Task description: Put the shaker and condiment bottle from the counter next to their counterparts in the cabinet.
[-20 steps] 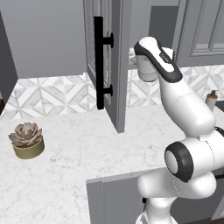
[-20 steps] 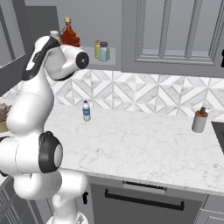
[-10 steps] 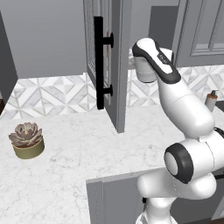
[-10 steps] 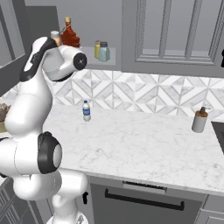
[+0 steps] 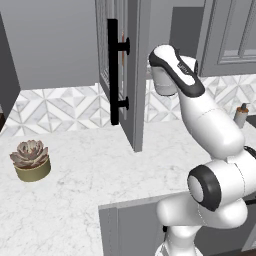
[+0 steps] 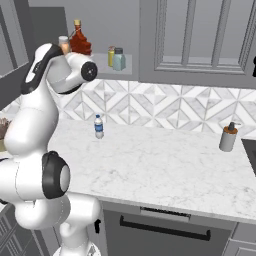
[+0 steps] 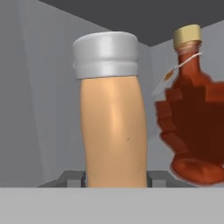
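Observation:
My gripper [image 7: 114, 179] is shut on a peach-orange bottle [image 7: 111, 127] with a silver-grey cap, inside the open cabinet [image 6: 127, 69]. Its dark fingertips [image 7: 75, 178] flank the bottle's base. Whether this is the condiment bottle I cannot tell. Just to its right stands a red-brown syrup bottle [image 7: 192, 113] with a cork-coloured cap and a tag. From the right base view the held bottle [image 6: 63, 42] and the syrup bottle [image 6: 80, 42] sit side by side at shelf height. Farther right on the shelf the teal-blue shaker [image 6: 119, 59] stands beside a slim yellow bottle [image 6: 111, 56].
The cabinet door [image 5: 135, 75] with its black bar handle [image 5: 114, 70] hangs open over the marble counter [image 6: 150, 165], left of my arm. On the counter stand a small water bottle [image 6: 99, 126], a grey pump dispenser [image 6: 228, 137] and a potted succulent [image 5: 31, 160].
The wrist has edged slightly leftward in the right base view, staying at the cabinet shelf. Nothing on the counter has moved.

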